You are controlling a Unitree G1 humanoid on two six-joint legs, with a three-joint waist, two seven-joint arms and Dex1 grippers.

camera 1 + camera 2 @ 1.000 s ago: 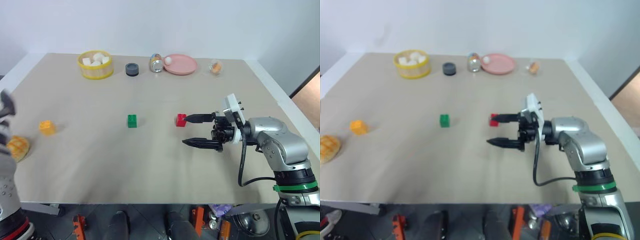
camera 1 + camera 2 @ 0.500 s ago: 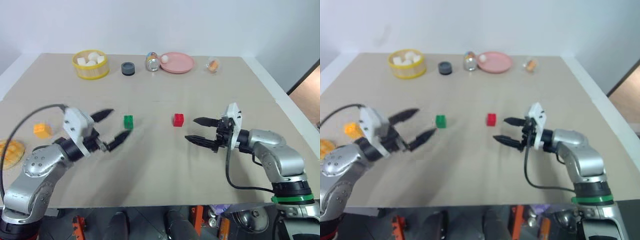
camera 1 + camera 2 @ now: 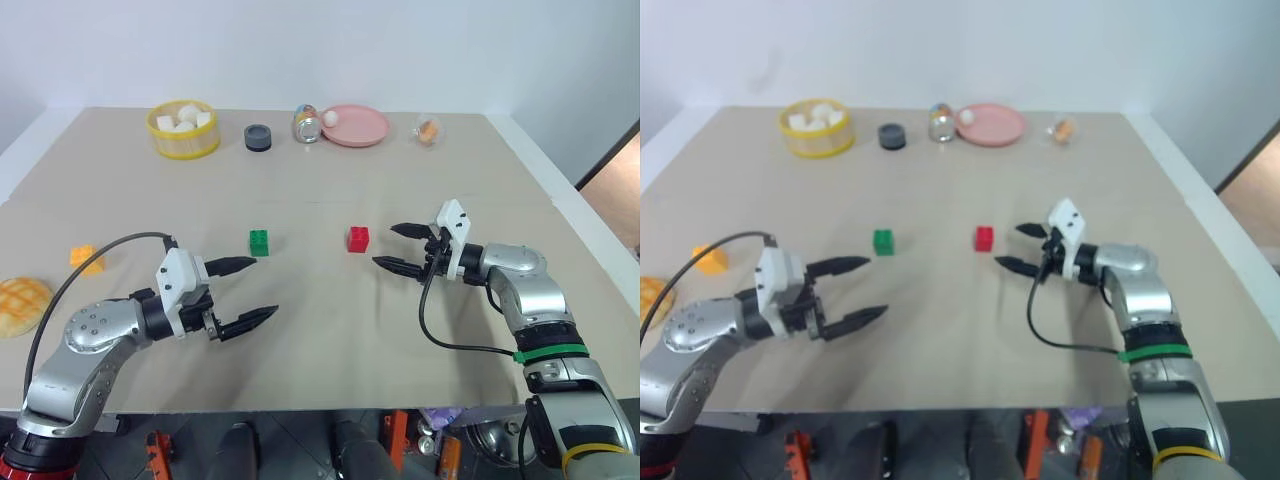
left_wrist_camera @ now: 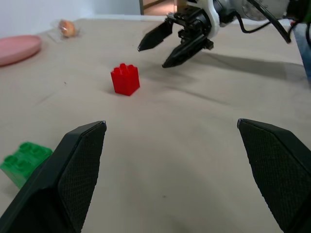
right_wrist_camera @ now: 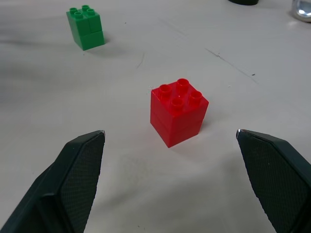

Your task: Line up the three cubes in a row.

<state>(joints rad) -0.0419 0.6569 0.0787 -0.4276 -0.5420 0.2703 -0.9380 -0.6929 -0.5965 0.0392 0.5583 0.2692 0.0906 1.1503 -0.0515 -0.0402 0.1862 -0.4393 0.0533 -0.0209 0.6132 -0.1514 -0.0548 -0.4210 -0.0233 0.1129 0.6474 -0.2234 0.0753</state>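
Three studded cubes lie on the beige table [image 3: 330,400]. The red cube [image 3: 357,238] sits near the middle, the green cube [image 3: 259,242] to its left, and the orange-yellow cube [image 3: 87,259] far left. My right gripper [image 3: 398,247] is open, just right of the red cube and pointing at it; in the right wrist view the red cube [image 5: 178,117] lies ahead between the fingers. My left gripper [image 3: 250,293] is open, empty, in front of and slightly left of the green cube [image 4: 24,162].
A yellow checkered bun [image 3: 22,305] lies at the left edge. Along the back stand a yellow basket [image 3: 184,130] of white chunks, a dark round puck [image 3: 258,137], a can [image 3: 306,124], a pink plate [image 3: 358,126] and a small bun in clear wrapping [image 3: 429,131].
My left arm swung in from the far left and came down in front of the green cube. My right gripper backed off to the right of the red cube, then moved closer to it again.
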